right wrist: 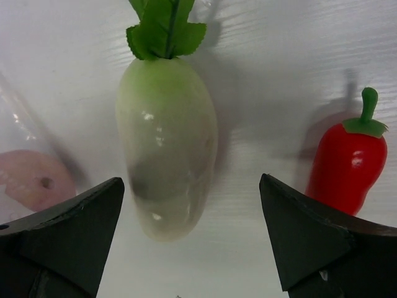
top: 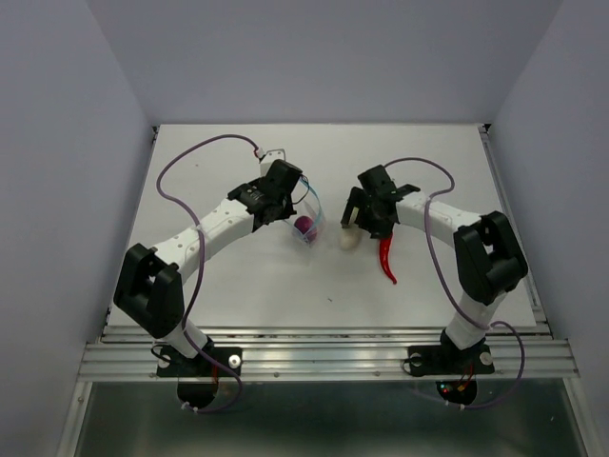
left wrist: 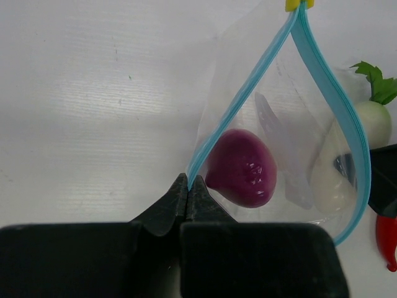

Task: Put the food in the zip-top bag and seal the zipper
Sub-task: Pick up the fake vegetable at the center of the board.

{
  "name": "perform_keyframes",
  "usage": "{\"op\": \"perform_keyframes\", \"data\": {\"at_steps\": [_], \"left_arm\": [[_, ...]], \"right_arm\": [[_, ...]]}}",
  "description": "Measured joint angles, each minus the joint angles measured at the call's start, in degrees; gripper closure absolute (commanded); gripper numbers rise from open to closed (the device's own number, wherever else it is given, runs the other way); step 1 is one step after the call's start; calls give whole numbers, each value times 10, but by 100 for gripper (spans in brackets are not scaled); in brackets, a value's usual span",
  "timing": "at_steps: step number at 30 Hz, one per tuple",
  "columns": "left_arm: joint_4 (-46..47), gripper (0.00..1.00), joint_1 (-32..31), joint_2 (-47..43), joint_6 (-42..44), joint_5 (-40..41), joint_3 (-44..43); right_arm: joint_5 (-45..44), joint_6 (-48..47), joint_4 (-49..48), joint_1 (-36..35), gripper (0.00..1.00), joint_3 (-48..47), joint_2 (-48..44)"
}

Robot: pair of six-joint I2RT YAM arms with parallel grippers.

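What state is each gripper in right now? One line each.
Left gripper: closed, pinching the zip-top bag at its edge.
Right gripper: open over the radish, holding nothing.

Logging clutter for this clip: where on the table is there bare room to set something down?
Bare: the near strip of table between the arm bases, and the far strip behind both grippers. Crowded: the centre, where the left gripper pinches the zip-top bag with the onion, next to the radish under the open right gripper, and the chili.
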State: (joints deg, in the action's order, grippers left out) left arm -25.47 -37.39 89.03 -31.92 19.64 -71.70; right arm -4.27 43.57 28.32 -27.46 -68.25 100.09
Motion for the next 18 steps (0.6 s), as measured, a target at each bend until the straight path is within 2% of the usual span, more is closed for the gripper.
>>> {"op": "perform_keyframes", "data": {"at_steps": [3,6,7,8,10,14,18], "left_arm": [[1,100,0,1,1,-3,0],[1,100,0,1,2,-5,0],[2,100,0,1,2,-7,0],[2,100,0,1,2,-8,0],[2,100,0,1,2,-10,0],[4,100,0,1,2,-15,0],[4,100,0,1,2,-19,0]], "right_arm": [[-9,0,0,-5,13,-8,30],[-16,-1,0,-11,27,-13,50],[-18,-3,-1,-11,39,-14,54],[-19,-3,-1,-12,46,-14,55],[-23,-9,-5,-14,53,-14,55],[-30,-27,-9,-14,59,-20,55],[-30,-61,-11,-14,59,-24,44]]}}
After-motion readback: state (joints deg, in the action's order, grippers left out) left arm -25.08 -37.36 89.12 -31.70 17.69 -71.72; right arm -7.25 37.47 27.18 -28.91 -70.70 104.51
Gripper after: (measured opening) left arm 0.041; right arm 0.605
